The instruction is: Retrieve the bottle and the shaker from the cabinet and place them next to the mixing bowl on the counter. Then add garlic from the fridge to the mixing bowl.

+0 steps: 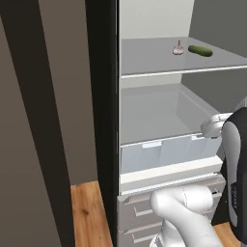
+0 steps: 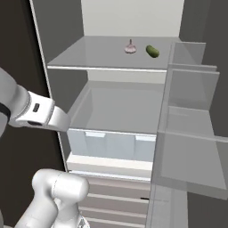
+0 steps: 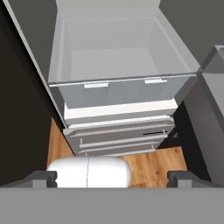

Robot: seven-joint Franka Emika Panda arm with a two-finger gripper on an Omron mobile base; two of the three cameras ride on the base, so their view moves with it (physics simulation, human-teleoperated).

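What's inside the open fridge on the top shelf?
On the fridge's upper shelf lie a pale garlic bulb and, beside it, a green cucumber. The clear drawer below looks empty. The lower drawers are closed, so what they hold is hidden.

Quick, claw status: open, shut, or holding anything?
Claw: open, tips wide apart, holding nothing; it faces the fridge drawer.
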